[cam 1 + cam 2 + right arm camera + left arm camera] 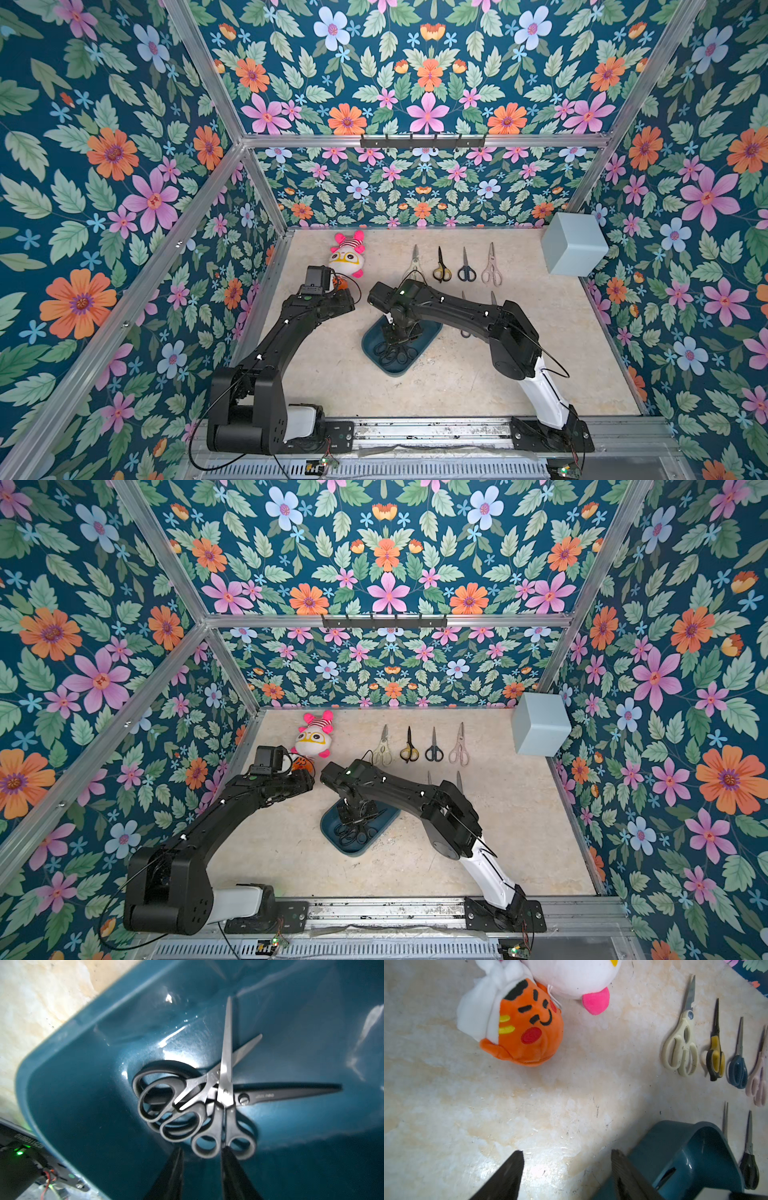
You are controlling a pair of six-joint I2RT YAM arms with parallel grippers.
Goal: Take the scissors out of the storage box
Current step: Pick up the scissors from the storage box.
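Three black-handled scissors (199,1105) lie crossed in a heap on the floor of the storage box (62,1047), handles bunched together and blades fanning apart. The large black pair (286,1093) lies lowest, with a middle pair (245,1049) and the small black pair (227,1043) over it.

The right end effector (202,1149) reaches down inside the storage box. Its jaws stand partly apart, one finger (176,1159) outside a handle loop of the small black pair and the other between that pair's two loops. A gap shows beside the loop, so nothing is gripped.

The left end effector (566,1154) hangs just beside the storage box over bare bench (457,386), jaws wide and empty.

On the far side of the storage box four pairs lie in a row, blades pointing away from it: the cream pair (414,266), yellow-black pair (441,266), navy pair (466,269) and pale pink pair (491,269). To the right of the storage box, in front of that row, lie two more pairs, largely hidden under the right arm in both top views; one has black handles (749,1167).

Farther out from the storage box sit an orange plush (525,1028) touching a white and pink plush (347,255), and a grey-blue cube (573,245) well apart in the far corner.
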